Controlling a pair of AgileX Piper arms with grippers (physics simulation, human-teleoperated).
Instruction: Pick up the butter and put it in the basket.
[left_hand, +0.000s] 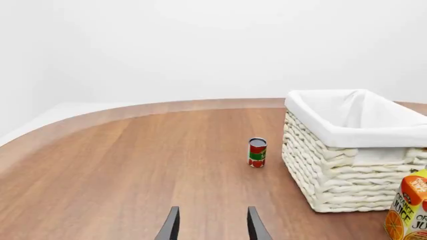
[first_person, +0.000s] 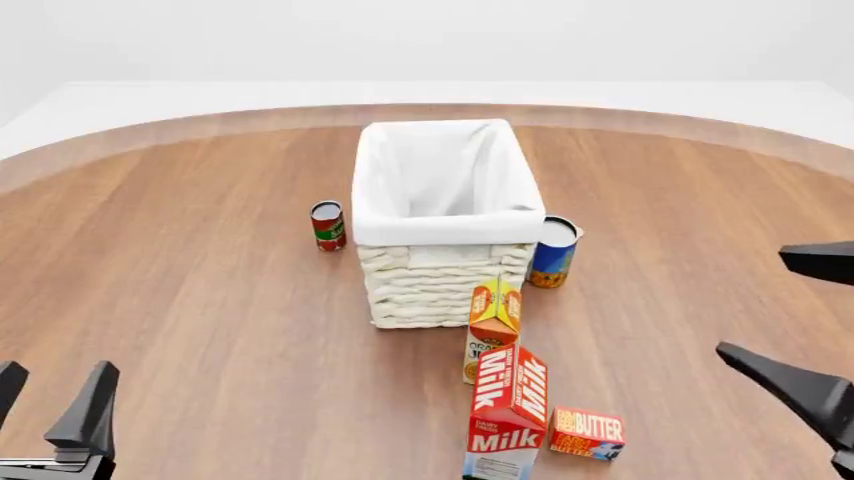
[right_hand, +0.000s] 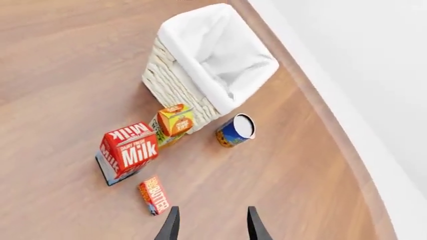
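Note:
The butter, a small flat red and orange box, lies on the table near the front, just right of the milk carton; the right wrist view shows the butter too. The cream wicker basket with white lining stands mid-table, also seen as the basket and the basket. My right gripper hangs open at the right edge, above and to the right of the butter, its fingers wide apart. My left gripper is open at the front left, far from the butter.
A tall red milk carton and an orange juice carton stand between the butter and the basket. A blue can is right of the basket, a red can left of it. The table's curved far edge runs behind.

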